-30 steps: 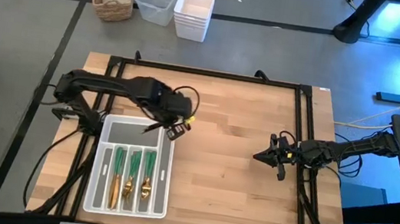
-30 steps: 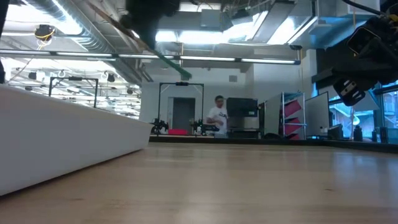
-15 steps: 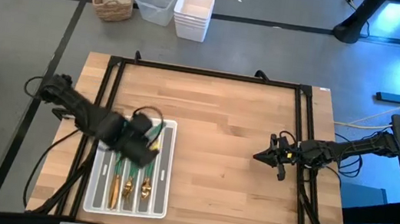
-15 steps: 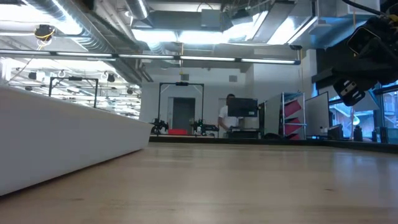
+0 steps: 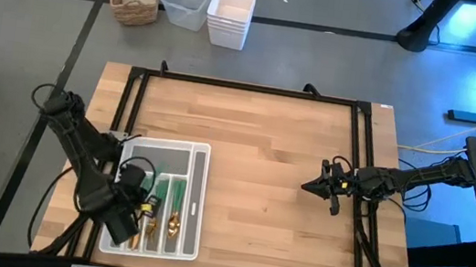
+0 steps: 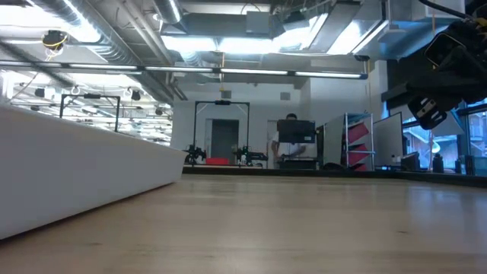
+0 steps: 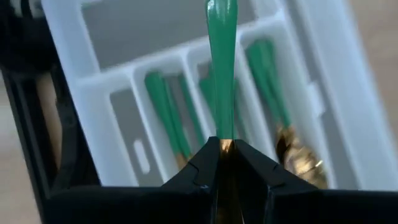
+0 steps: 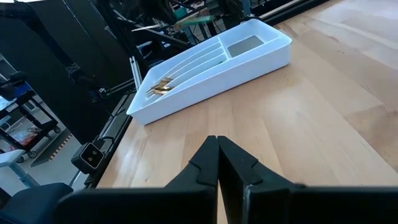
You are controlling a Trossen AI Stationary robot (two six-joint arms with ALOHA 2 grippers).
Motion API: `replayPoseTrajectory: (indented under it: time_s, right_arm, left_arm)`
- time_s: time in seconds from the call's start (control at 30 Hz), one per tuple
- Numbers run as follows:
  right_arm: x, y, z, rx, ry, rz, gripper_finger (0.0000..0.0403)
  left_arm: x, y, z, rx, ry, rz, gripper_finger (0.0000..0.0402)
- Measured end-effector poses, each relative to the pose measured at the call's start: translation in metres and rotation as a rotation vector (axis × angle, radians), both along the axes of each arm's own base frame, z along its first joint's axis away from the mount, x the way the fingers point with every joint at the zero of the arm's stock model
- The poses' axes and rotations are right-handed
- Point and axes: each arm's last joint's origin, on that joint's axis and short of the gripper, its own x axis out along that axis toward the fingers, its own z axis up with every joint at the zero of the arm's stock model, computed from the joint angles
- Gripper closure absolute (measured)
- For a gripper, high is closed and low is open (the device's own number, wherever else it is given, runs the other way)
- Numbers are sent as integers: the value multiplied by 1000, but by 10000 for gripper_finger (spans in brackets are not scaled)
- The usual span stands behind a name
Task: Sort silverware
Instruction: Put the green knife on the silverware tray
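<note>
The white tray (image 5: 195,203) sits on the table's left half, w/ green-handled, gold-headed silverware (image 5: 175,208) lying lengthwise in its long slots; the wide cross slot at the far end looks bare grey. The left gripper (image 7: 226,148) hangs over the tray's near-left corner, fingers pinched on one piece (image 7: 222,56) (slim green handle pointing out ahead over the slots; its gold head is mostly hidden between the fingers). The right gripper (image 5: 308,187) waits well right of the tray, low over the wood, fingers pressed together, nothing in them.
</note>
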Motion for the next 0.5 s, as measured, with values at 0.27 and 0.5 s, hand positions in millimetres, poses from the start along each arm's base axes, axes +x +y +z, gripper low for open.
replayPoseTrajectory:
  time_s: [0.27,0.5]
  right_arm:
    - [0,0,0,0,0,0,397]
    - [0,0,0,0,-1,0,397]
  left_arm:
    - [-3,-12,-36,-28,59,-17,371]
    - [-8,-23,-48,-40,138,-34,371]
